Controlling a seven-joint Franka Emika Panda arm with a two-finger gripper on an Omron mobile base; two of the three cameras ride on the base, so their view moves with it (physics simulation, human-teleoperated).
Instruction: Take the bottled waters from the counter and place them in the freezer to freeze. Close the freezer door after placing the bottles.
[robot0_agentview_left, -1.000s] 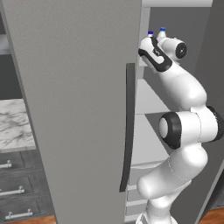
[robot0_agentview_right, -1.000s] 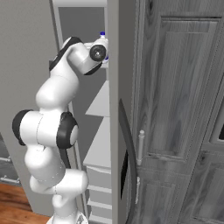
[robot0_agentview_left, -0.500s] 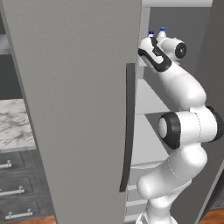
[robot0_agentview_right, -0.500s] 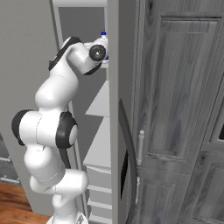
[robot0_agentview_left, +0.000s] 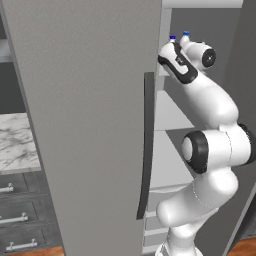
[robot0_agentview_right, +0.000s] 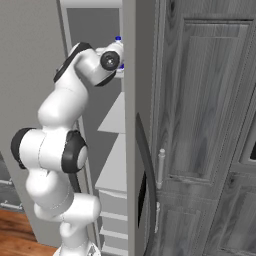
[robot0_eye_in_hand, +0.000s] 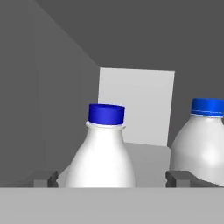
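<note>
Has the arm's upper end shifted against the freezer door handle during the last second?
No. In the left base view the arm sits at the same spot right of the freezer door handle.

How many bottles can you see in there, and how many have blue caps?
Bottles: 2 — one between the gripper tips, bottle, and a second bottle beside it
Blue caps: 2
Other cap colours: 0
Total: 2 bottles, both blue-capped
</note>
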